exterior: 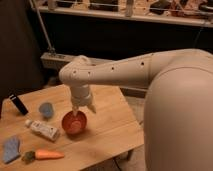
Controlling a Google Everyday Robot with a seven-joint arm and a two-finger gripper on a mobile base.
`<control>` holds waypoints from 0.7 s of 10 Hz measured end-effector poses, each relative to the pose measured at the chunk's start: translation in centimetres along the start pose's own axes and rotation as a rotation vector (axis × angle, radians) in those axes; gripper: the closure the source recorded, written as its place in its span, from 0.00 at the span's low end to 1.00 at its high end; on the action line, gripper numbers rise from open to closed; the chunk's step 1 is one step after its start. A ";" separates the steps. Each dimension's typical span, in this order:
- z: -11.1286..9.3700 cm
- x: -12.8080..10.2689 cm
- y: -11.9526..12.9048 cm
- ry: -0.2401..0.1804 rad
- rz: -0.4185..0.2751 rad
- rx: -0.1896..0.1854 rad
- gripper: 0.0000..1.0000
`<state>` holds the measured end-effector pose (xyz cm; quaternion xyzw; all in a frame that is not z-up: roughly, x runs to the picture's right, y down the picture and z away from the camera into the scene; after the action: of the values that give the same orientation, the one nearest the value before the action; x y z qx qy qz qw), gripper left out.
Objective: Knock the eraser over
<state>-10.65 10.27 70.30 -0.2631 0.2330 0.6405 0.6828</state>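
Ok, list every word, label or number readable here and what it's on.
Tube: printed label, too blurred to read.
Eraser: no text visible.
Nothing else shows text; the gripper hangs over the bowl, unmarked.
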 end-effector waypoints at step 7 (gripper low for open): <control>-0.7 -0.9 0.2 -0.030 -0.007 -0.009 0.35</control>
<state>-10.86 9.11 70.33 -0.2571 0.2190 0.6430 0.6874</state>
